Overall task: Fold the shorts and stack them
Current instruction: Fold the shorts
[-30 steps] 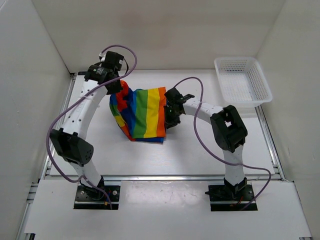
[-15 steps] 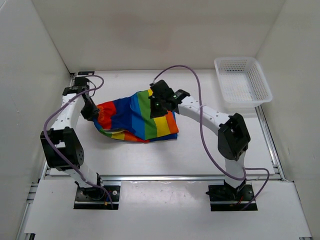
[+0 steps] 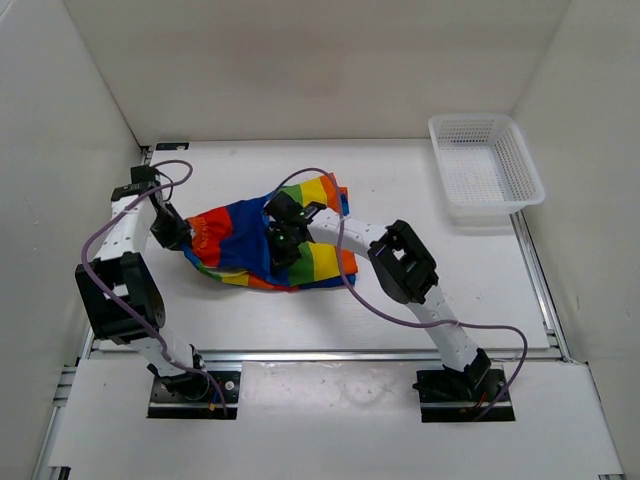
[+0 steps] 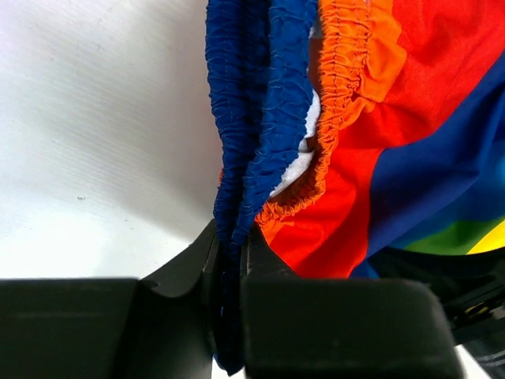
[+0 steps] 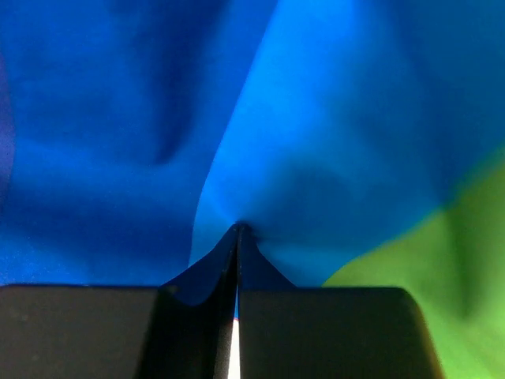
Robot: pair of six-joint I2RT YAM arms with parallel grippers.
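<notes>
Shorts (image 3: 235,240) bunched on white table (image 3: 420,190), white walls (image 3: 300,70), basket (image 3: 485,165) far right

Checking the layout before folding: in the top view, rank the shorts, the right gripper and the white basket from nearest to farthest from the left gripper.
1. shorts: clamped in the fingers of the left gripper.
2. right gripper: mid-table, pressing on the cloth.
3. white basket: far right corner.

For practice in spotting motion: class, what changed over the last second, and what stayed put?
The left gripper swung left and nearer, the right gripper moved left over the shorts, which went from bunched to spread wider. Only the left grips cloth; the basket stayed put.
</notes>
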